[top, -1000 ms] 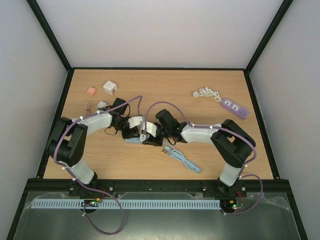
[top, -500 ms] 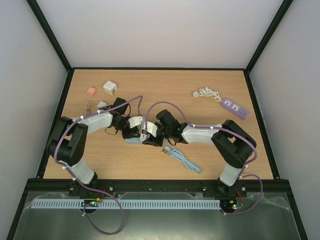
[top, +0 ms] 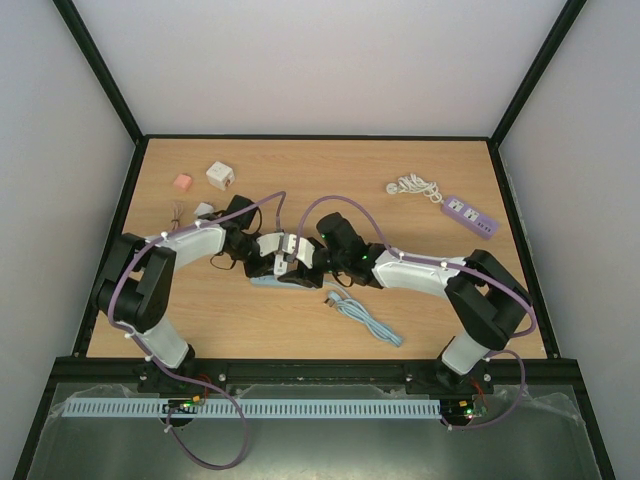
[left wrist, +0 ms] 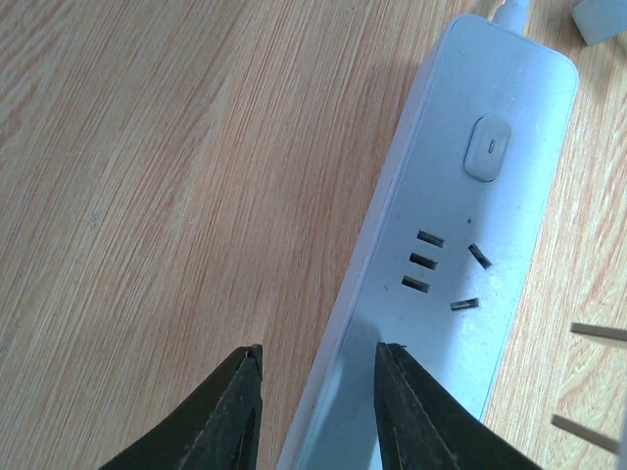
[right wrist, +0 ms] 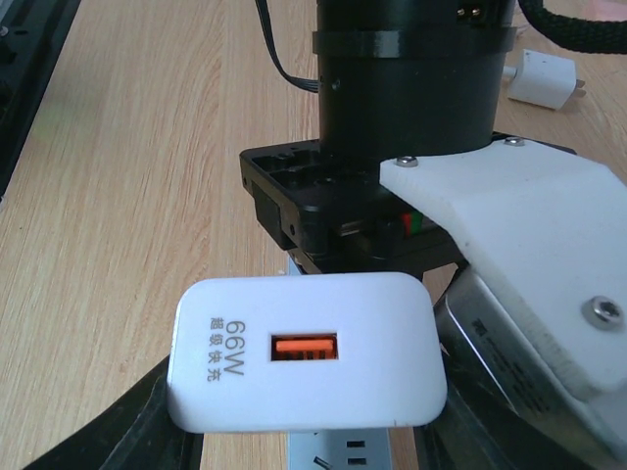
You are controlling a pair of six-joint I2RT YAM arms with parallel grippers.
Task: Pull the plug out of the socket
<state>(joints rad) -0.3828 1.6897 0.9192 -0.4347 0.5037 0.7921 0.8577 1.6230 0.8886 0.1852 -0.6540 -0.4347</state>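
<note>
A light-blue power strip (left wrist: 460, 255) lies on the wooden table, also in the top view (top: 272, 283), its sockets bare. My right gripper (right wrist: 307, 392) is shut on the plug, a white 66W charger (right wrist: 307, 351) with an orange USB port, and holds it above the strip. The plug's two metal prongs (left wrist: 593, 377) show free in the air at the right edge of the left wrist view. My left gripper (left wrist: 318, 357) is open; one finger is over the strip's top, the other over the table, and the strip's long edge lies between them. The two grippers meet at mid-table (top: 285, 262).
A purple power strip (top: 470, 215) and a coiled white cable (top: 413, 186) lie at the back right. A white cube adapter (top: 220, 176) and a pink block (top: 182, 182) lie at the back left. A light-blue cable (top: 365, 315) lies in front of the right arm.
My right gripper has drawn back and up with the plug, and the right arm's elbow has swung right. The left gripper has stayed at the strip.
</note>
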